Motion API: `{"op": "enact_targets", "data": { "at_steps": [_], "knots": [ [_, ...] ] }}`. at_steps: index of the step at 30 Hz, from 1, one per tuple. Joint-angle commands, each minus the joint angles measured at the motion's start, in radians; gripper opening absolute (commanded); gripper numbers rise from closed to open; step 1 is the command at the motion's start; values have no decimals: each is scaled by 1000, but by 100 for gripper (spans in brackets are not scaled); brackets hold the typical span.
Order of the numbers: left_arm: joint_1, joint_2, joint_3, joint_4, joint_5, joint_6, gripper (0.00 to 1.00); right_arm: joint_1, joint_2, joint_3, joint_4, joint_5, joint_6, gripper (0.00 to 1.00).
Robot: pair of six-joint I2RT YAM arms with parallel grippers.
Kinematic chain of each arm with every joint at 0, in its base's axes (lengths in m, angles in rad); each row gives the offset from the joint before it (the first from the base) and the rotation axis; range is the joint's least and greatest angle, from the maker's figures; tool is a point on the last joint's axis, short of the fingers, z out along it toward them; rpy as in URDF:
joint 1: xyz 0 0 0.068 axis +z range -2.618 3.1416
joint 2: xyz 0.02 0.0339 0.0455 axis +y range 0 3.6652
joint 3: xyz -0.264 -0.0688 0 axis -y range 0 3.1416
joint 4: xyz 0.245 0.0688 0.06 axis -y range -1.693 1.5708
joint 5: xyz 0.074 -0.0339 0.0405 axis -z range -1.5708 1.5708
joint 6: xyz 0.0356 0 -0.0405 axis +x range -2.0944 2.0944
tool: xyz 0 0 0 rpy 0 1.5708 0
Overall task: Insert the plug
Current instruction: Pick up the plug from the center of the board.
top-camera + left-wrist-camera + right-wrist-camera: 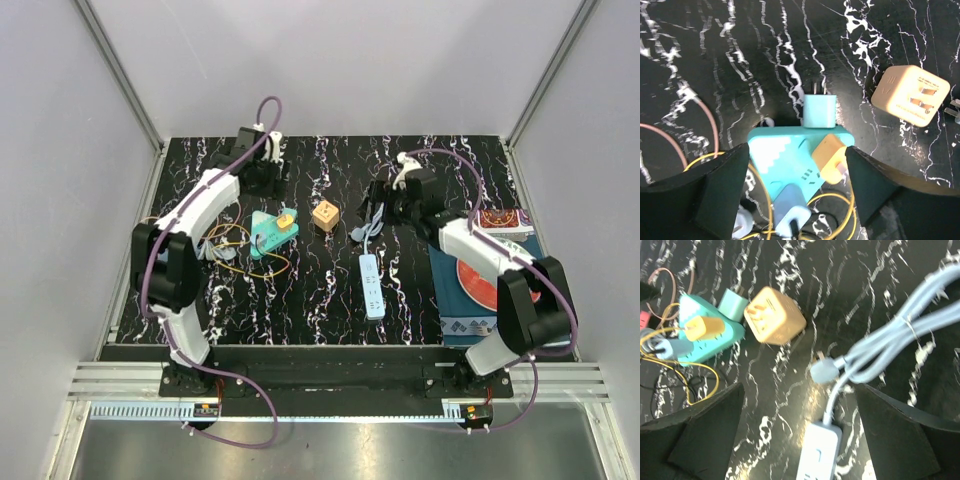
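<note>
Left claw [797, 150] hangs released, its fingers on both sides of the hub [775, 150] at frame centre. The teal plug [819, 111] lies loose, touching the hub's upper edge. I judge this is the approach; next the claw must descend onto the plug. Right claw [800, 386] is released too; its view shows the strip [815, 452], absent from the left wrist view.

Black tabletop [330, 300], white marble-like veining noted. Teal socket block [266, 233]; yellow plug [286, 221] on it. Tan-orange cube charger [325, 214]. Pale blue power strip [371, 285], cable [366, 233] matched. Yellow wire [268, 271] near left edge.
</note>
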Motion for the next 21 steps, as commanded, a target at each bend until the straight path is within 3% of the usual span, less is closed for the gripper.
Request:
{"op": "enact_targets", "data": {
  "at_steps": [1, 9, 19, 21],
  "knots": [
    [-58, 133, 142, -57, -61, 33, 77, 3, -141, -85, -18, 63, -27, 98],
    [-106, 374, 311, -112, -76, 30, 68, 3, -220, -171, -35, 71, -41, 97],
    [-109, 494, 365, -155, -55, 15, 60, 3, -212, -174, -41, 55, -44, 97],
    [-109, 499, 362, -161, -40, 7, 53, 3, -212, -174, -39, 54, -47, 97]
  ]
}}
